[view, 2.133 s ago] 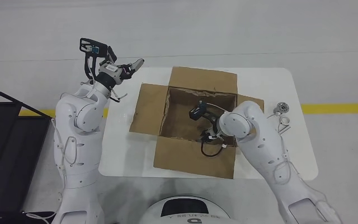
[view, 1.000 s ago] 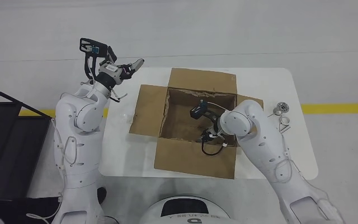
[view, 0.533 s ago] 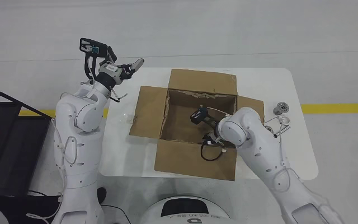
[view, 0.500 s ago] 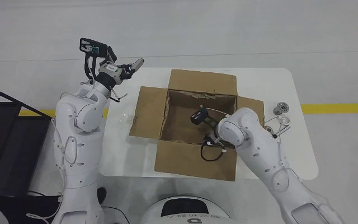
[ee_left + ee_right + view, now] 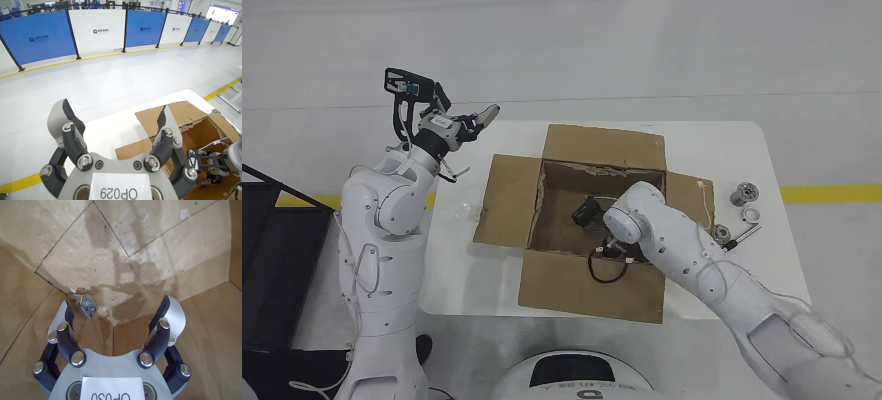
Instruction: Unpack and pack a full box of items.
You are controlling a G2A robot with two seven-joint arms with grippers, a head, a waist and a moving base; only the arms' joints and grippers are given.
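An open cardboard box (image 5: 504,195) stands on the white table (image 5: 722,150), flaps spread out. My right arm (image 5: 642,228) is down inside it. In the right wrist view my right gripper (image 5: 116,306) is open just above the box floor (image 5: 94,247). A small metal bracket with holes (image 5: 87,307) lies in the floor's corner, close to one fingertip (image 5: 68,309) and between the fingers. My left gripper (image 5: 482,115) is open and holds nothing, raised beyond the box's far left corner; the left wrist view shows the left gripper (image 5: 114,106) over the table edge.
Several small metal parts (image 5: 745,192) lie on the table to the right of the box, among them a ring (image 5: 749,212) and a rod (image 5: 739,235). A small clear item (image 5: 468,211) sits left of the box. A black frame (image 5: 272,260) stands left of the table.
My right arm has shifted leftward inside the box, its wrist now nearer the box's left wall. The left arm has not moved.
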